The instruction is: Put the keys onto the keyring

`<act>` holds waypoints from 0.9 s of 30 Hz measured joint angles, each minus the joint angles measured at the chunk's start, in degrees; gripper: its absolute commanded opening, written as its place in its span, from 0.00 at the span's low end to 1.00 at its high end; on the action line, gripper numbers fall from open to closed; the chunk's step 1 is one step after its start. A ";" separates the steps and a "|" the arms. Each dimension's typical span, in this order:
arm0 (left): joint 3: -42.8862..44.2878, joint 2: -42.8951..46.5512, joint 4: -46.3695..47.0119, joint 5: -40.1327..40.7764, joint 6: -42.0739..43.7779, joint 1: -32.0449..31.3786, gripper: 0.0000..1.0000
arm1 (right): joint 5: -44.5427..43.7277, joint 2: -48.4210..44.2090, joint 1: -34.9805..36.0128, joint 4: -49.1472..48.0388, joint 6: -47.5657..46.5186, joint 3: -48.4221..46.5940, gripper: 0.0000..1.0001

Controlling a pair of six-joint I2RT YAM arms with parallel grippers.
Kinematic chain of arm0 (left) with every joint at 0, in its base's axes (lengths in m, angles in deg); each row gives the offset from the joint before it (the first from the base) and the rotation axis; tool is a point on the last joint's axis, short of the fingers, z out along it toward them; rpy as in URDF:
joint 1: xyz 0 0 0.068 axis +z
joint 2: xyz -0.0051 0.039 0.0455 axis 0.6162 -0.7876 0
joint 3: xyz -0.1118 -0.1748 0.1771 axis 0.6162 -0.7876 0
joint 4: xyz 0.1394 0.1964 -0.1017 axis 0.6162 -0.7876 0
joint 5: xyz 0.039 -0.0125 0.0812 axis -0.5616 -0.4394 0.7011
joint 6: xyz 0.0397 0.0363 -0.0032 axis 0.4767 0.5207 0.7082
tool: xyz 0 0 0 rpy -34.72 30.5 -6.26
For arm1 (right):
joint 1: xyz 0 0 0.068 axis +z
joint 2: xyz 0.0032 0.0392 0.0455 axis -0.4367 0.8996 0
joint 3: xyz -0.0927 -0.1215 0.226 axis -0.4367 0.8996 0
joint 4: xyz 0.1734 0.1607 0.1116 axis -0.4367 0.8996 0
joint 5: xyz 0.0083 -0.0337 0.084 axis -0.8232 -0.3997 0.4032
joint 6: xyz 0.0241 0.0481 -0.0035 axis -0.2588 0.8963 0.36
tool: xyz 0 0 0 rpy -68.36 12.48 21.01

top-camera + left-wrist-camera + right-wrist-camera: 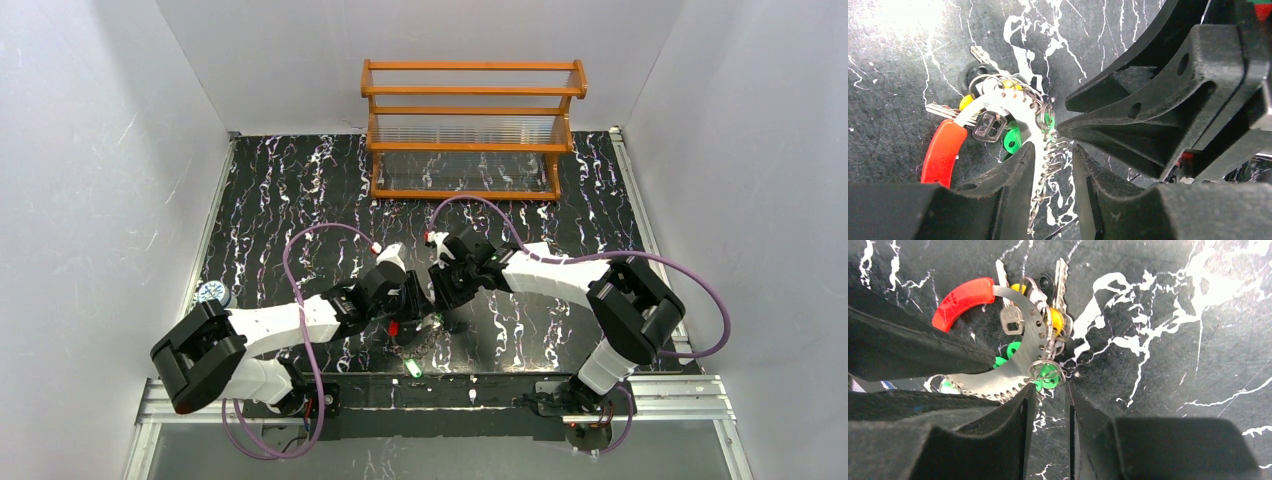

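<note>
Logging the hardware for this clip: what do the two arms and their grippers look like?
The left arm and right arm have white links with bulky black joint housings. A purple cable loops along each, ending in a small red-and-white fitting near the wrist. The left gripper and right gripper have matte black wedge-shaped fingers.

White walls [100, 150] — black marbled tabletop [290, 190]

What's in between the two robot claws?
The keyring chain and a green key lie between the left gripper and the right gripper; the left wrist view shows it.
</note>
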 measured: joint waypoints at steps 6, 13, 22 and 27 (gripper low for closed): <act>-0.02 0.00 0.26 -0.35 0.13 -0.04 0.32 | 2.51 0.00 -1.73 -0.59 0.87 2.47 0.35; -0.48 0.92 0.74 -0.17 -0.07 -0.07 0.37 | 10.43 0.00 -3.19 -3.93 3.15 5.18 0.36; -1.64 4.33 0.74 0.63 -0.20 -0.07 0.37 | 14.45 0.02 -5.77 -7.02 4.68 6.51 0.39; -2.49 4.68 0.66 0.70 -0.22 -0.07 0.37 | 14.69 0.02 -7.45 -8.41 4.63 7.21 0.46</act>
